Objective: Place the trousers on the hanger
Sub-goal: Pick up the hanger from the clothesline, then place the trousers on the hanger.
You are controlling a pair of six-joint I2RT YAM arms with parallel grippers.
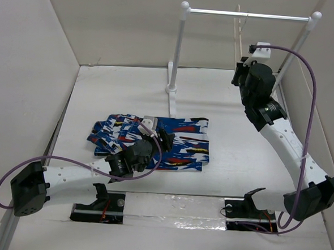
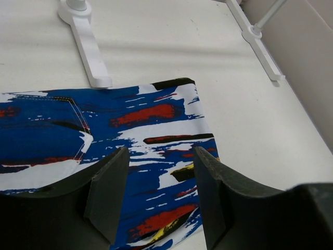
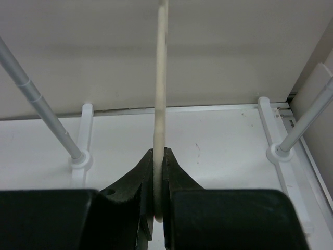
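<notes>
Blue trousers [image 1: 188, 143] lie folded flat on the table [image 1: 238, 158], left of centre; the left gripper [image 2: 161, 156] hovers well above them, fingers apart, nothing between. Right gripper [image 3: 159, 153] is clamped on the cream hanger [image 3: 161, 78], up at the rail [image 1: 247, 15], back right. Step looks like hanger pickup plus trouser grasp: next, left needs to drop and pinch a fabric edge while right frees the hanger from the rail.
</notes>
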